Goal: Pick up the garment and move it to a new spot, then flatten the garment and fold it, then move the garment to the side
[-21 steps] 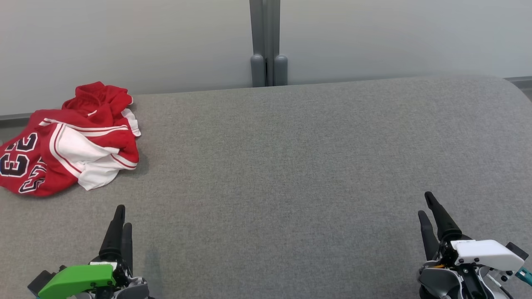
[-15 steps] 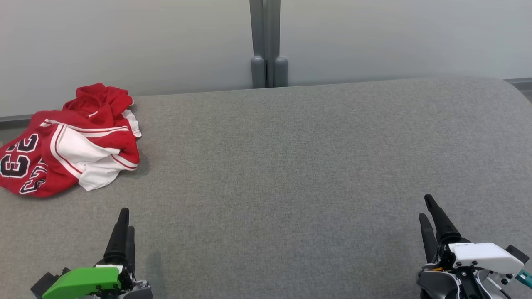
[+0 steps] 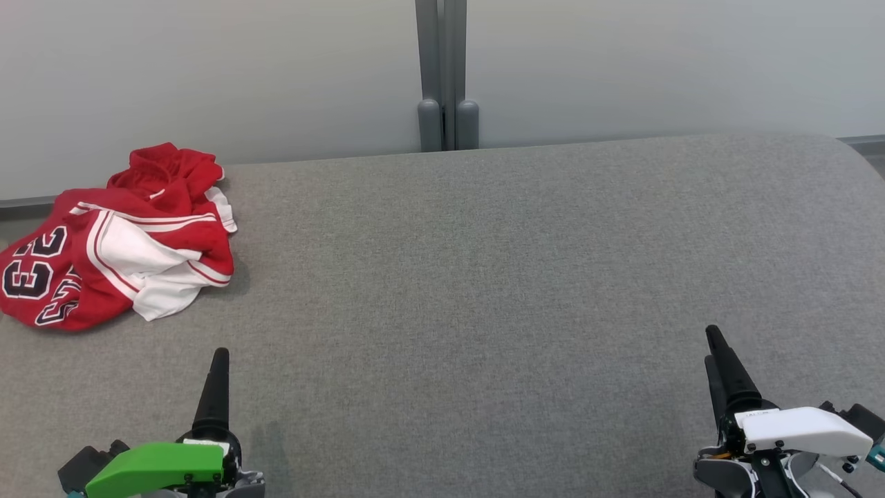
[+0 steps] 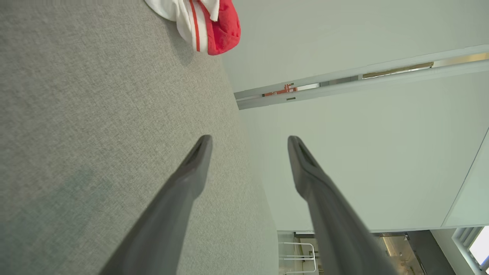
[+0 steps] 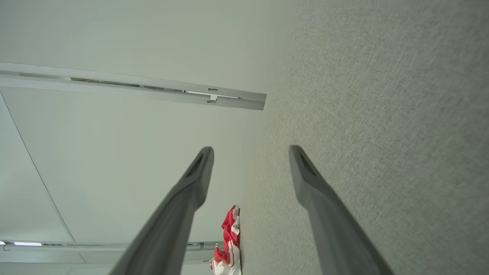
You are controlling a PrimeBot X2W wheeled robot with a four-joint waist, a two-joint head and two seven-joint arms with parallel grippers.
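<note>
Head view: the red-and-white garment lies crumpled at ten o'clock on the gray table, well apart from the left jaws at seven o'clock and the right jaws at five. Left wrist view: the left jaws stand apart, empty, with the garment at twelve o'clock. Right wrist view: the right jaws stand apart, empty, with the garment at six o'clock.

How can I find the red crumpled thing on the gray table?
Start at the wide gray fabric table before the pale wall. At its far left edge lies a crumpled jersey. Its red and white cloth with a dark 23 sets it apart.
</note>
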